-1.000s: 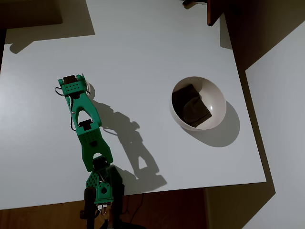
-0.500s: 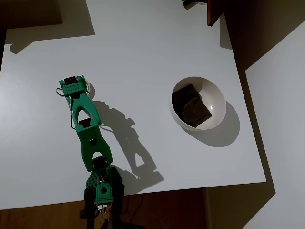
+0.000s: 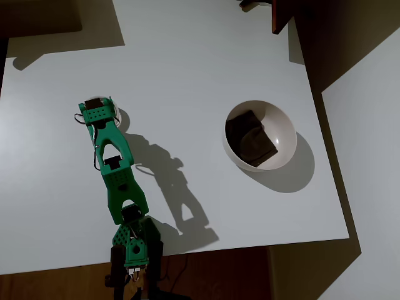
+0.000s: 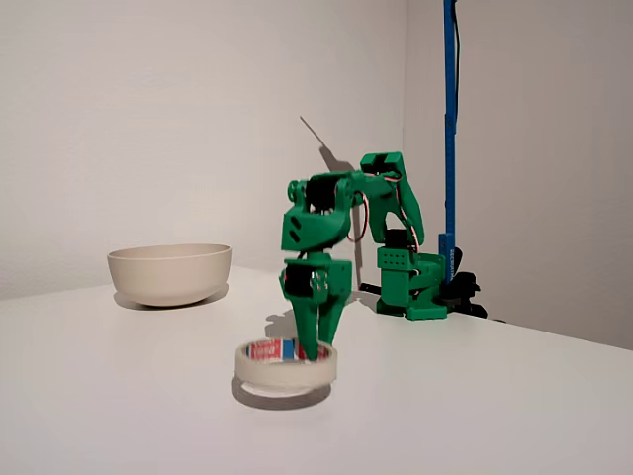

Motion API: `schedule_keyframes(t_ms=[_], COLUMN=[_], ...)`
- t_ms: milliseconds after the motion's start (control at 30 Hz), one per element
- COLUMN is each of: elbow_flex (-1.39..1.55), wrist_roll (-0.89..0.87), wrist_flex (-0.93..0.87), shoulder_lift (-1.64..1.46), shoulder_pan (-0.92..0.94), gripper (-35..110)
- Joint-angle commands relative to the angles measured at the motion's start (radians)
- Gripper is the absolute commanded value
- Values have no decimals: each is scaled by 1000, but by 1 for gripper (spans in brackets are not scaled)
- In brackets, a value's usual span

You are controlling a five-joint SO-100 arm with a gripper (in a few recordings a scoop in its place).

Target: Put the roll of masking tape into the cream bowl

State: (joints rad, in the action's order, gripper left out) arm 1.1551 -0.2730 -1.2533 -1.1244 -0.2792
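My jaws (image 4: pixel 318 336) reach down into the roll of masking tape (image 4: pixel 286 364), tips inside its hole and near the back wall; they're nearly closed and grip it. Tape is held just off the desk (image 4: pixel 495 396), at about 9 o'clock from the cream bowl (image 3: pixel 260 135) in the overhead view, well apart. To do it well: keep the ring wall pinched, lift straight, then swing to the bowl. Red print inside the ring, unreadable.
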Motion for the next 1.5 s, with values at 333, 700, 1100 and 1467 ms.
schedule_keyframes(t_ms=[333, 700, 1100, 1467], elbow_flex=[-60, -272, -545, -750], wrist_roll=[-69, -37, 18, 63], wrist_flex=[-199, -364, -284, -115], shoulder_lift=[-764, -913, -703, -268], shoulder_pan=[23, 402, 980, 1210], gripper=[-8, -8, -8, -8])
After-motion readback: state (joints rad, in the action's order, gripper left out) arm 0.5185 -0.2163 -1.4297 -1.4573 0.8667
